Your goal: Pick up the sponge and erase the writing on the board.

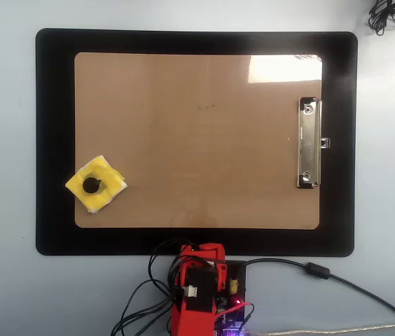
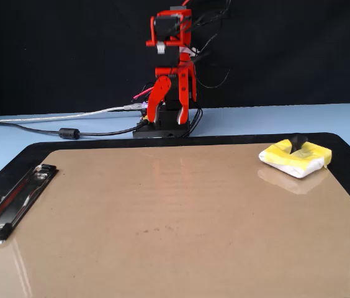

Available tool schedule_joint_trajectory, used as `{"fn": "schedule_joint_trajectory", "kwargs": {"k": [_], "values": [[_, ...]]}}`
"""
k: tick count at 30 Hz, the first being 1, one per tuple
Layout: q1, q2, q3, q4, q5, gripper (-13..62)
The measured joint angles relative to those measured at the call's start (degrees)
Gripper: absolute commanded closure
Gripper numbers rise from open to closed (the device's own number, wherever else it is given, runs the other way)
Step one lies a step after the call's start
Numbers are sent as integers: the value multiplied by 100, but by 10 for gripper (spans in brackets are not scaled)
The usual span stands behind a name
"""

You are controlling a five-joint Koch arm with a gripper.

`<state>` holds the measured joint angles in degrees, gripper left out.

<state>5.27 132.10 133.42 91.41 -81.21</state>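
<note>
The gripper (image 2: 169, 113) is seen in the fixed view folded down in front of the arm's base (image 2: 164, 127), its two red jaws pointing downward and spread apart with nothing between them. In the overhead view the gripper is hidden beneath the folded red arm (image 1: 197, 297), which is drawn in over its base below the lower edge of the black mat (image 1: 54, 140) and is well apart from the sponge (image 1: 96, 184).

The sponge (yellow, with a white underside and a black round knob at its centre) is shown lying free at the lower left corner of the board (image 1: 197, 140) in the overhead view, slightly overhanging the board's left edge onto the mat. In the fixed view the sponge (image 2: 296, 157) appears at the right.

The board is laid flat on the mat, its silver metal clip (image 1: 309, 143) at the right short edge in the overhead view. Only a few faint dark specks (image 1: 208, 107) are seen above the board's middle; no legible writing, brand or label can be made out. A grey cable (image 1: 330, 280) runs from the base across the pale blue table (image 1: 5, 140).
</note>
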Motion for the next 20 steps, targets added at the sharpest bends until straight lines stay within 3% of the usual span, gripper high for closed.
{"fn": "schedule_joint_trajectory", "kwargs": {"k": [20], "values": [[88, 0, 738, -264, 35, 149]]}}
